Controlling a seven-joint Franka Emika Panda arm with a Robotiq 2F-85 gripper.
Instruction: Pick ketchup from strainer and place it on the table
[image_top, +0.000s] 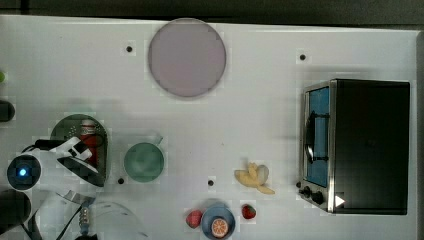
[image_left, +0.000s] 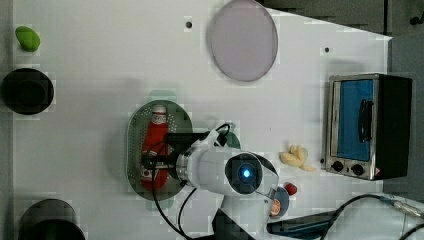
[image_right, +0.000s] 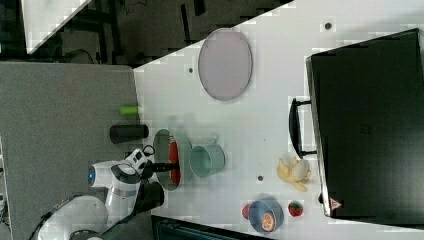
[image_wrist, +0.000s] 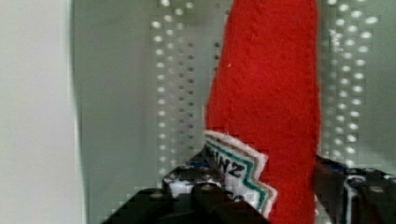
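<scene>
1. While our gripper (image_wrist: 261, 196) sits low inside the strainer (image_wrist: 140, 93), we see its two dark fingers (image_wrist: 201, 198) standing either side of the ketchup (image_wrist: 271, 93), one pressed against the label and the other against the red body, so we call it a snug, narrowed clasp on the bottle.
2. Ketchup lies flat in the strainer, white cap toward the far edge of the table (image_left: 100, 60) in the left view, and the grip lands on its lower half near the label.
3. Nothing suggests it has left the strainer floor yet; we judge this as the grasp step, with the lift not begun.
4. Moving outward, the strainer sits near the table's edge on the top view's left, with the teal cup (image_top: 144, 161) just beside it on the top view's right.
5. Further out we have the mauve plate (image_top: 186, 57) by the far edge, the peeled banana (image_top: 255, 177) toward the toaster oven (image_top: 357, 145), and the blue bowl (image_top: 218, 222) with strawberries at the near edge.
6. Next, we reckon, the bottle wants a straight lift clear of the strainer rim, then a carry to bare tabletop; the open stretch between strainer and plate looks handy.
7. Watch the cup: a low sideways swing could clip it, and the soft bottle may sag in the clasp.
</scene>
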